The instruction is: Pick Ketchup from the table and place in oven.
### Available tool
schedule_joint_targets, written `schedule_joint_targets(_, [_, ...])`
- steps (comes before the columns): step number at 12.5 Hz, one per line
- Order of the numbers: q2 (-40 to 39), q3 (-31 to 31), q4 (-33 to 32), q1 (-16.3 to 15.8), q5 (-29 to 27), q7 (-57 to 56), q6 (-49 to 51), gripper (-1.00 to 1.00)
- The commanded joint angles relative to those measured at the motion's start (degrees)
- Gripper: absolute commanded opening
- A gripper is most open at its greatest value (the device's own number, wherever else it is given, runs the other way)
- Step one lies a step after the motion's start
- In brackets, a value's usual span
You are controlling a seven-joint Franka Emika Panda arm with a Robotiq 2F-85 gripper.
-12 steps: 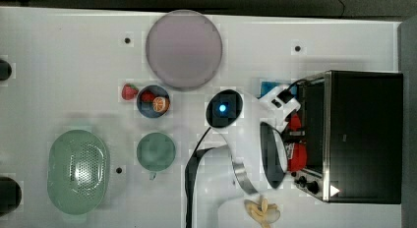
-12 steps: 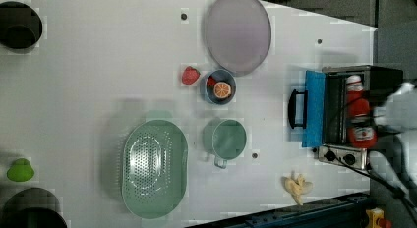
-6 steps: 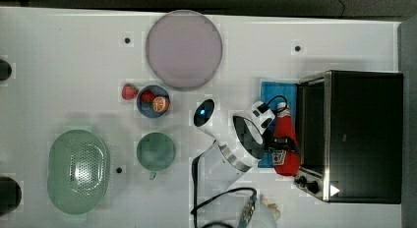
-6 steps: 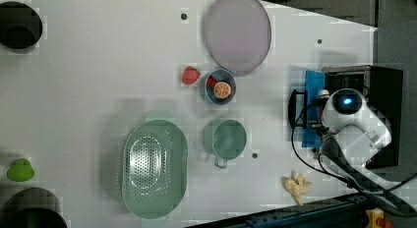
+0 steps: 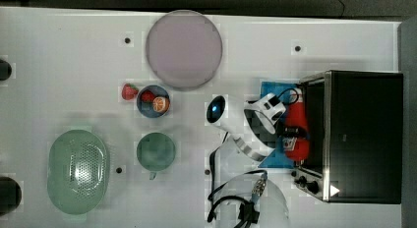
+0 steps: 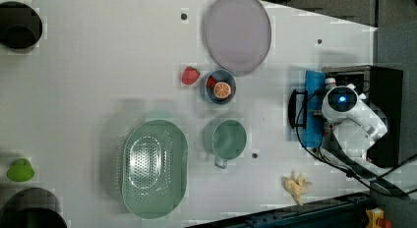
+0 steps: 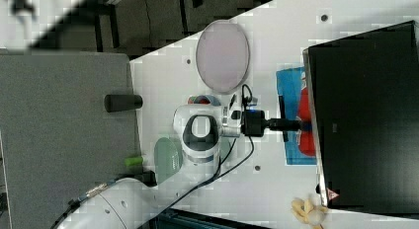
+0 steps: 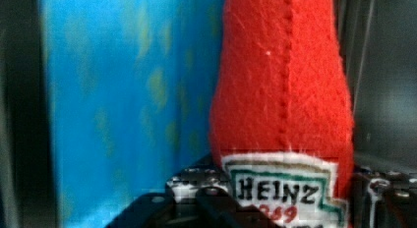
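I see the oven (image 5: 361,134) at the top view's right edge of the surface (image 5: 59,56), its door (image 5: 275,93) folded down toward the top view's left. The ketchup (image 5: 296,132) lies over that door at the opening, between the claw (image 5: 289,134) fingers. Bowl (image 5: 153,101), cup (image 5: 156,152) and colander (image 5: 77,170) sit well left; plate (image 5: 184,48) above them.

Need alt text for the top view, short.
A white robot arm's gripper holds a red ketchup bottle over the open blue door of a black toaster oven at the top view's right. Left of it on the white table: plate, fruit bowl, green mug, colander.
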State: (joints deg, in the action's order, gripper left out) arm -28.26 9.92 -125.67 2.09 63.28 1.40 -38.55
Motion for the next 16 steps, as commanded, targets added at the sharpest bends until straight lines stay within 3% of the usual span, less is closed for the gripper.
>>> schedule_joint_targets(1, [1.28, 3.43, 0.06, -0.17, 1.67, 3.85, -0.88, 0.28])
schedule_joint_targets(4, [1.02, 3.14, 0.64, -0.27, 1.56, 4.71, -1.02, 0.91])
schedule_joint_targets(5, [0.86, 2.97, 0.65, -0.3, 1.41, 4.72, -1.24, 1.0])
schedule_joint_targets(8, [2.77, 1.09, 1.8, -0.83, 0.07, 4.71, -1.75, 1.0])
schedule_joint_targets(10, [7.15, -1.11, 1.46, -0.83, -9.74, 4.65, -1.88, 1.0])
schedule_joint_targets(16, [23.58, -8.11, 2.5, -0.86, -51.87, -1.29, 1.82, 1.0])
